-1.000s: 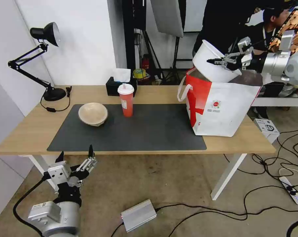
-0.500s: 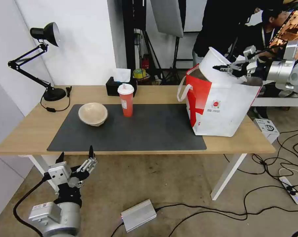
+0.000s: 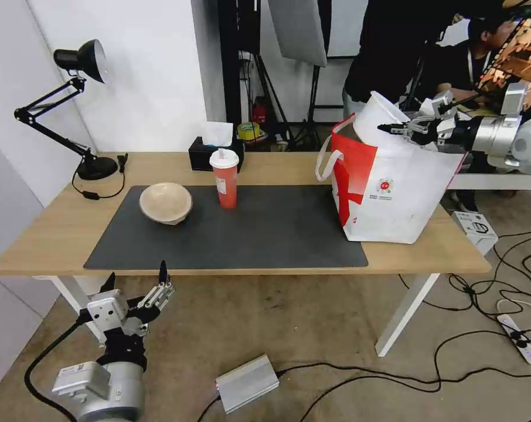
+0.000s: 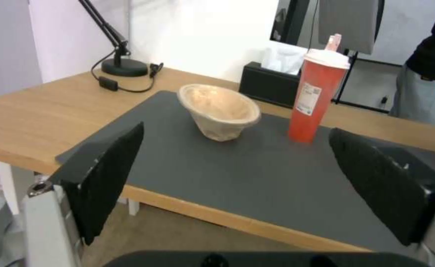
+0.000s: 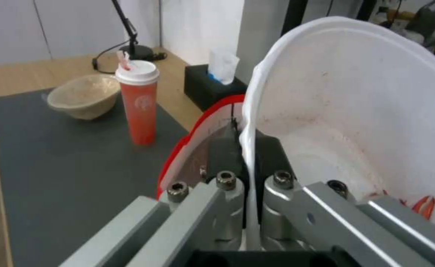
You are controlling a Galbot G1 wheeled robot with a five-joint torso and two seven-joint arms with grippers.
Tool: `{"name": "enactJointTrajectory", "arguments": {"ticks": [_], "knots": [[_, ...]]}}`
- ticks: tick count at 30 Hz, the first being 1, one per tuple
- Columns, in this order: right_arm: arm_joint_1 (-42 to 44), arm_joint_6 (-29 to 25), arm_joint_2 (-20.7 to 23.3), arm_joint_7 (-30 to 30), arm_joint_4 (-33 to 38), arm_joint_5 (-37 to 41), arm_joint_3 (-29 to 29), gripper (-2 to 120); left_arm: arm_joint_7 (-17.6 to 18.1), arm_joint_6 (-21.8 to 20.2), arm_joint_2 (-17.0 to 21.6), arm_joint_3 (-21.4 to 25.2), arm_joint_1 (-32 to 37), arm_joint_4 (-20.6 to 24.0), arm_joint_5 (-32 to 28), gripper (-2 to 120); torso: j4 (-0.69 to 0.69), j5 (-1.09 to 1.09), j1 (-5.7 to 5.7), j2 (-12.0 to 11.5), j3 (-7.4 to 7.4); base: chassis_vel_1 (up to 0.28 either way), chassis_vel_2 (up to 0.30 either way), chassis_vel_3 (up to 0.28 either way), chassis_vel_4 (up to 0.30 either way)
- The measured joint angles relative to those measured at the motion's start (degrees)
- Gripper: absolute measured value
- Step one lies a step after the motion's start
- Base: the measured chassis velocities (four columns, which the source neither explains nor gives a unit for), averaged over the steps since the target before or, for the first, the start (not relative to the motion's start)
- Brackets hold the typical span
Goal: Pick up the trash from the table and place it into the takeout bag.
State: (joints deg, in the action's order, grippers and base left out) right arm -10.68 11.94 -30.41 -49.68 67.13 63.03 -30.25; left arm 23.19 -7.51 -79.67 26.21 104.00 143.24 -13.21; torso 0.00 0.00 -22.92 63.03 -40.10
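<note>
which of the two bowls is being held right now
The big white plastic bowl, clamped by its rim in the right end effector and tilted over the takeout bag. The smaller beige bowl sits untouched on the dark mat.

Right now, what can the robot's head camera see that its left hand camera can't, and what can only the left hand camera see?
Head view alone: the right gripper pinching the white bowl tilted over the takeout bag, and the whole left gripper below the table edge.
Left wrist view alone: the left gripper's black pads close up, spread wide apart.
Both: the beige bowl, the red cup, the tissue box and the lamp base.
</note>
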Motion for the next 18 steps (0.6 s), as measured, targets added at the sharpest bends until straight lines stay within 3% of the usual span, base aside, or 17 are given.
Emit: {"name": "enactJointTrajectory", "arguments": {"ticks": [4,5,9,10,16,17,18], "knots": [[1.0,0.0,0.9,-0.5,1.3,-0.2,0.6,4,0.0,0.1,0.1,-0.1,0.1,0.0,0.1,100,-0.01,0.00,0.00,0.0,0.00,0.000,0.000,0.000,0.000],[1.4,0.0,1.1,-0.3,1.7,-0.2,0.9,12,0.0,0.1,0.2,-0.1,0.1,0.0,0.1,100,-0.01,0.00,0.00,0.0,0.00,0.000,0.000,0.000,0.000],[1.5,0.0,1.5,-0.1,2.1,0.0,1.1,21,0.0,0.1,0.3,-0.2,0.2,0.0,0.2,100,0.00,0.00,0.00,0.0,0.00,0.000,0.000,0.000,0.000],[1.6,0.0,2.1,0.3,2.7,0.2,1.1,36,0.0,0.2,0.2,-0.4,0.3,0.0,0.2,100,-0.01,0.00,0.00,0.0,0.00,0.000,0.000,0.000,0.000],[2.3,0.0,2.9,0.7,3.6,0.4,1.6,51,0.0,0.2,0.2,-0.6,0.3,0.0,0.5,100,0.00,0.00,0.00,0.0,0.00,0.000,0.000,0.000,0.000],[3.0,0.0,3.5,0.8,4.1,0.5,2.3,63,0.0,0.3,0.2,-0.8,0.5,0.0,0.9,100,-0.01,0.00,0.00,0.0,0.00,0.000,0.000,0.000,0.000],[3.0,0.0,3.5,0.8,4.1,0.5,2.3,63,0.0,0.3,0.2,-0.8,0.5,0.0,0.9,100,-0.01,0.00,0.00,0.0,0.00,0.000,0.000,0.000,0.000]]}}
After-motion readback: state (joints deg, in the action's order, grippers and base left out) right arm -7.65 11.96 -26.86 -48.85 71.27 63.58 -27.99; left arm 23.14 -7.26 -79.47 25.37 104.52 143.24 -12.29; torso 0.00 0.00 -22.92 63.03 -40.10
